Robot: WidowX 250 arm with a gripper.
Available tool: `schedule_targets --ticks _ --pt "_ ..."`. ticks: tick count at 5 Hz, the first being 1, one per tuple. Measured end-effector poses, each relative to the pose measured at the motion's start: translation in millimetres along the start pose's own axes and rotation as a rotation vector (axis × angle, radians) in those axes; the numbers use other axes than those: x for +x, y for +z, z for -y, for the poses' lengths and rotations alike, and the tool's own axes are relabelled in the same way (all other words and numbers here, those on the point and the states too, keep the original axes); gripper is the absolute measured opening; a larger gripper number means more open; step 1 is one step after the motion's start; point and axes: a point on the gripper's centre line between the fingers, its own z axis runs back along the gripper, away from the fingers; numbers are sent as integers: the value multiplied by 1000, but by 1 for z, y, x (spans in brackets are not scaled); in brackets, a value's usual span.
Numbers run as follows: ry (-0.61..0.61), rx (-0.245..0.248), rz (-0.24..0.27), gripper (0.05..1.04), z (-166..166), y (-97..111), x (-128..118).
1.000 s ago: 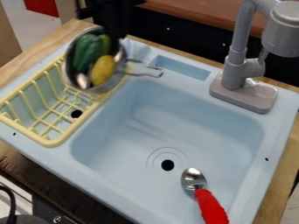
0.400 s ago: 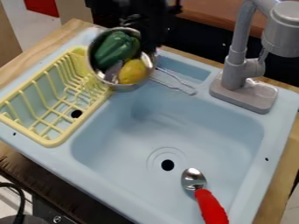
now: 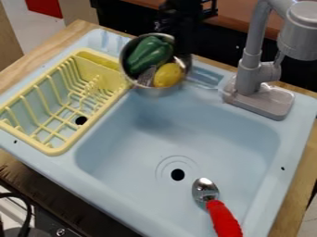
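The black gripper hangs at the top of the camera view, against the right rear rim of a metal pot. Whether its fingertips are closed on the rim cannot be made out. The pot is tilted toward the camera above the sink's back left corner. Inside it lie a green pepper and, to the right and lower, a yellow lemon. A greyish item sits beside the lemon. The pot's blurred handle points right, toward the faucet base.
A yellow dish rack stands in the left part of the light blue sink. The grey faucet rises at the back right. A spoon with a red handle lies at the front right of the basin, near the drain.
The gripper and the pot with its contents have moved right, from over the rack to the back of the basin. The rack and the spoon have stayed put.
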Motion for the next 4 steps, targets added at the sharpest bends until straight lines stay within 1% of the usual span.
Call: schedule_targets --ticks 1,2,3,4 --pt "-12 -2 3 54 12 3 -2" --pt "-36 -10 17 54 20 3 -7" --pt "-109 -38 33 54 27 3 -14" --pt "-277 -80 27 54 32 -7 -23"
